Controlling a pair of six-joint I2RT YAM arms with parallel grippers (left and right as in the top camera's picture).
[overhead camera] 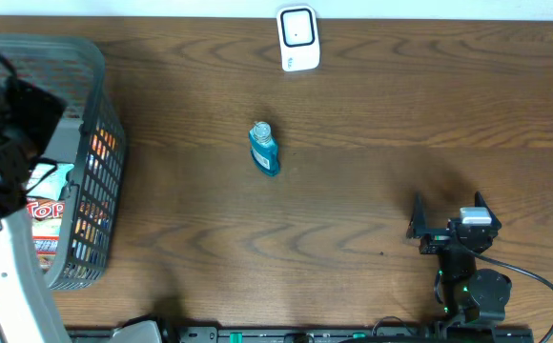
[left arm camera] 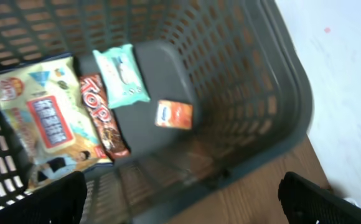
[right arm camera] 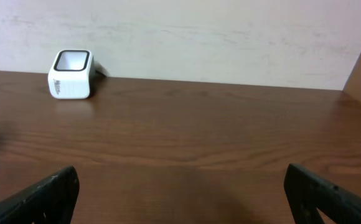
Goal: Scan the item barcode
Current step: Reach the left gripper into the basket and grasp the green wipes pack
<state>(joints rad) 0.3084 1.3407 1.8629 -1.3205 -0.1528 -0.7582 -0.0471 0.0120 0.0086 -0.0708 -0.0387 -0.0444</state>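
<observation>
1. A dark grey slatted basket [overhead camera: 105, 114] is seen at the left edge of the table [overhead camera: 372, 143].
2. In the left wrist view four things are seen lying on the basket floor: a yellow snack bag [left arm camera: 40, 124], a brown "Top" bar [left arm camera: 103, 118] lying against it, a teal wipes pack [left arm camera: 121, 78] and a small orange packet [left arm camera: 174, 115] set apart from the rest.
3. The left gripper [left arm camera: 187, 205] is held above the basket with its jaws spread wide, and nothing is gripped.
4. A blue bottle [overhead camera: 264, 148] is found near the middle of the table, well apart from both grippers.
5. A white scanner [overhead camera: 297, 38] is placed at the far edge, beyond the bottle.
6. The right gripper [overhead camera: 448, 211] is held at the near right, fully parted and empty; the scanner is seen far ahead of it and to its left.
</observation>
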